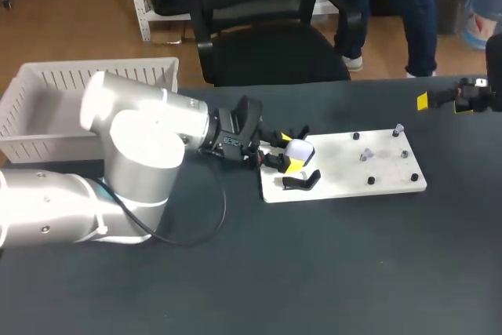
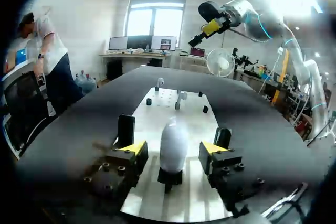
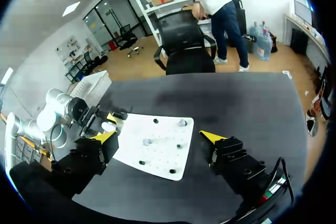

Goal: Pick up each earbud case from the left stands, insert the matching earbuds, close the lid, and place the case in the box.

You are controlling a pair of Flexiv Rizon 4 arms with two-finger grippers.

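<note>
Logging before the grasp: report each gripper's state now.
Left gripper: open, fingers either side of the white earbud case, not touching it.
Right gripper: open, empty.

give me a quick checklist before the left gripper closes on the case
1. Earbud case sits between the left gripper's fingers: ok.
2. Left gripper open, gap showing on both sides of the case: ok.
3. Case upright on its stand: ok.
4. Right gripper open, held well away from the white board: ok.
5. Earbuds waiting on the board's pegs: ok.
</note>
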